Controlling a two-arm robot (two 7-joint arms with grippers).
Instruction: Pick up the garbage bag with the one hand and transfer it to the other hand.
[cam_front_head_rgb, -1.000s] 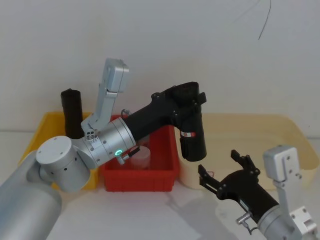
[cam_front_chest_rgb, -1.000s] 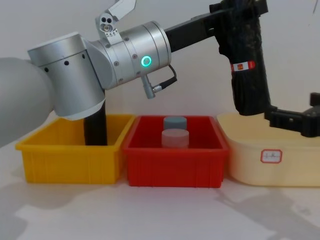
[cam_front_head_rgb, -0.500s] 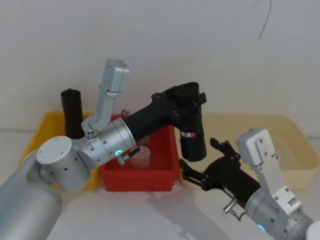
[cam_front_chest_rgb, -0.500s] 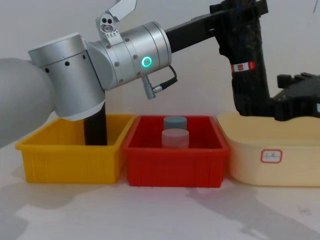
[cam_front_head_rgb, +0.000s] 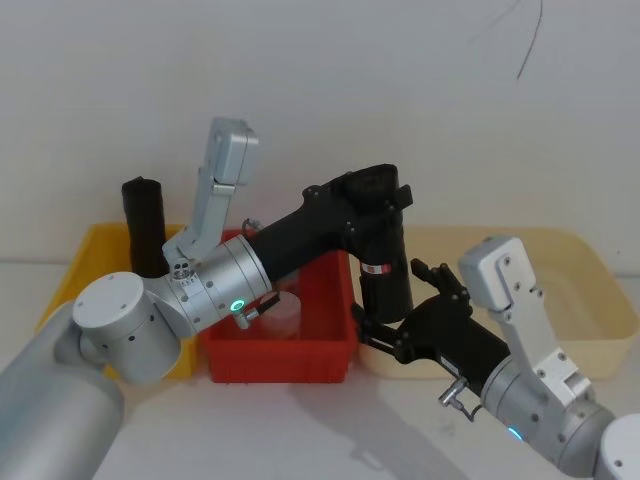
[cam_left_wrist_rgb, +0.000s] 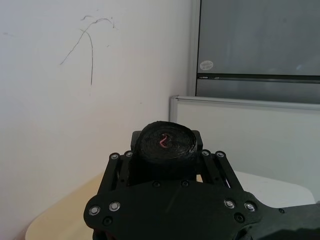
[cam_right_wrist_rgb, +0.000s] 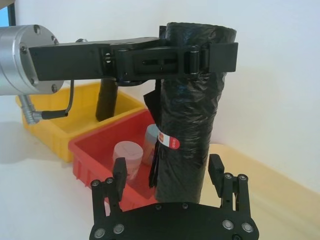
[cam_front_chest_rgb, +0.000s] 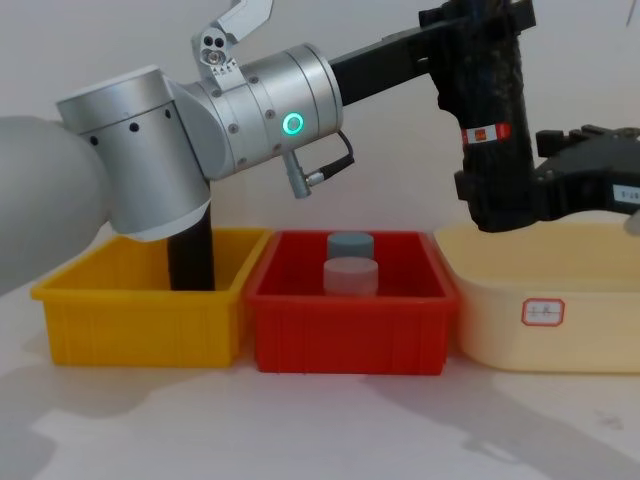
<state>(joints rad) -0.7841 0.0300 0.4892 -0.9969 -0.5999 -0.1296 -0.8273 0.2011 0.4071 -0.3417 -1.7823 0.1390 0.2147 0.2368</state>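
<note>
Jaws: left gripper (cam_right_wrist_rgb: 192, 56) clamped on garbage bag (cam_right_wrist_rgb: 187, 120) top; right gripper (cam_right_wrist_rgb: 167, 167) spread apart, flanking its lower end, right of red bin (cam_front_chest_rgb: 350, 300). Handover step. Next: right should close, then left release.

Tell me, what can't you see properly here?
Top of the garbage bag: cut off by the chest view's upper edge.
Bottom of the plain black roll: hidden behind the yellow bin wall, chest view.
Writing on the beige tub's label: too small, chest view.

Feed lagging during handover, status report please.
Left gripper shut on garbage bag near top, upright in air. Right gripper open, fingers flanking its lower end. Cream tub below, not touching.
</note>
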